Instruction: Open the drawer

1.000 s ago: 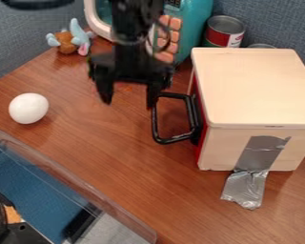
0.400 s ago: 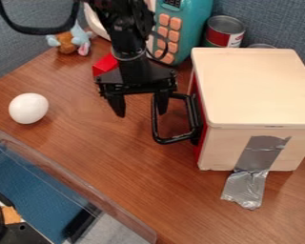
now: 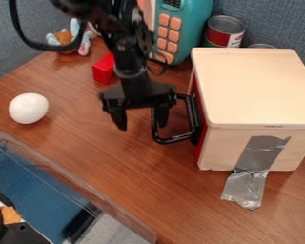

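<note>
In the camera view, the gripper (image 3: 142, 127) has come down toward six o'clock over the last second, and its nearer-to-handle finger now lines up with the loop of the black handle (image 3: 175, 138). The handle and the drawer (image 3: 199, 149) have not shifted; the drawer, at three o'clock from the gripper in the pale box (image 3: 257, 86), looks closed. So this seems to be the hooking step, with the pull, probably toward nine o'clock, to follow. Whether the finger sits deep enough to catch is unclear. The pincer is released, fingers spread, grasping nothing. The arm enters from eleven o'clock, fingertips pointing toward six.
</note>
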### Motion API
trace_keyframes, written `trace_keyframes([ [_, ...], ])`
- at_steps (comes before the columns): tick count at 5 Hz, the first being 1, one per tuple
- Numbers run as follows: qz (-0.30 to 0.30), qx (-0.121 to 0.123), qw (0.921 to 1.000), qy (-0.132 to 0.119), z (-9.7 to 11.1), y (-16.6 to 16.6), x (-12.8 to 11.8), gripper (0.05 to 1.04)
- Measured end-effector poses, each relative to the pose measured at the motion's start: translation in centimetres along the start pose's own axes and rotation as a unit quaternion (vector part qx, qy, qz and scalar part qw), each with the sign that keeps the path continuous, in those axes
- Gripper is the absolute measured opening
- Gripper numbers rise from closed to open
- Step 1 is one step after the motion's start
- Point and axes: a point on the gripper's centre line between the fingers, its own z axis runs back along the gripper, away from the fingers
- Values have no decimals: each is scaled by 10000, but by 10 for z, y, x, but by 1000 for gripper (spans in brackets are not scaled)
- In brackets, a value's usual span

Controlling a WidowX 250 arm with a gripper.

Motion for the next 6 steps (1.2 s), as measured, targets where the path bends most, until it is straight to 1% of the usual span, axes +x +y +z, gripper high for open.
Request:
trace_keyframes([
  [1,11,-4,9999,120,-13,-7,-8,955],
  [2,149,-84,9998,72,-14,-9,-9,664],
  [3,106,-68,9999,99,-14,-13,-13,359],
  [4,8,82,9999,123,-6,-10,-14,165],
  [5,-20,369,9990,231,3,9,-12,129],
  [6,52,535,9979,353,8,20,-13,129],
])
